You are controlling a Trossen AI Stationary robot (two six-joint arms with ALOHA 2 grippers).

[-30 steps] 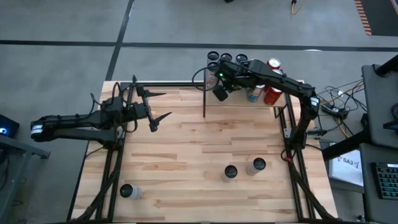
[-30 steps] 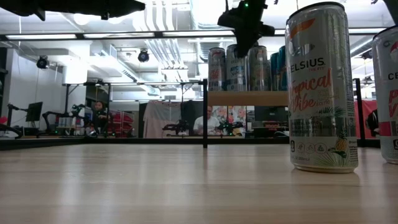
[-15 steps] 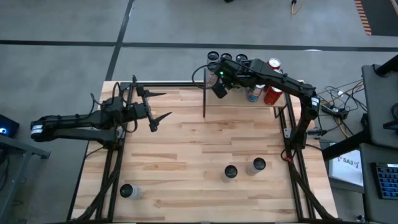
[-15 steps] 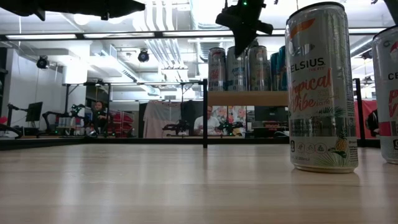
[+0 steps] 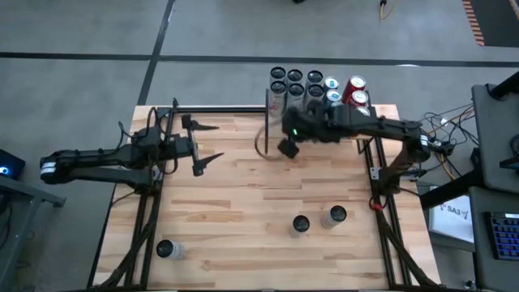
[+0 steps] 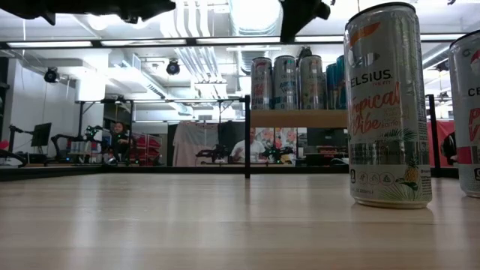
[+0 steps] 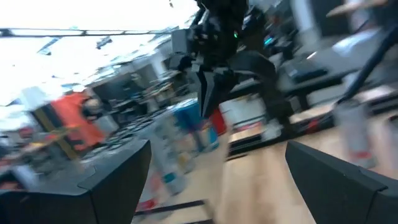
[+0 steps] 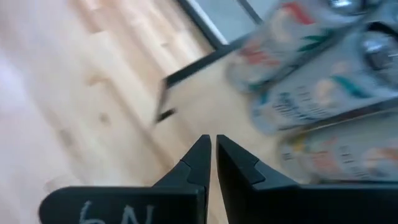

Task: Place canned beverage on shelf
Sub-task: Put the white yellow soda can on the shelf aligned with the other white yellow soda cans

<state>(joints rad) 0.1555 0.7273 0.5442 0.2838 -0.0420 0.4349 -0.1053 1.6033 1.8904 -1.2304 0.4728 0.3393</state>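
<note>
My right gripper (image 5: 287, 148) is hanging over the table with its jaws closed on nothing, having pulled back from the shelf (image 5: 381, 109) at the far edge; my left gripper (image 5: 203, 144) is waiting wide open and empty on the left; the cans (image 5: 315, 86) are standing upright on the shelf, long axes vertical, still partly covered by my arm

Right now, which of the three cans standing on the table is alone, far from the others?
The can near the table's front-left corner; the other two stand close together at the front right.
</note>
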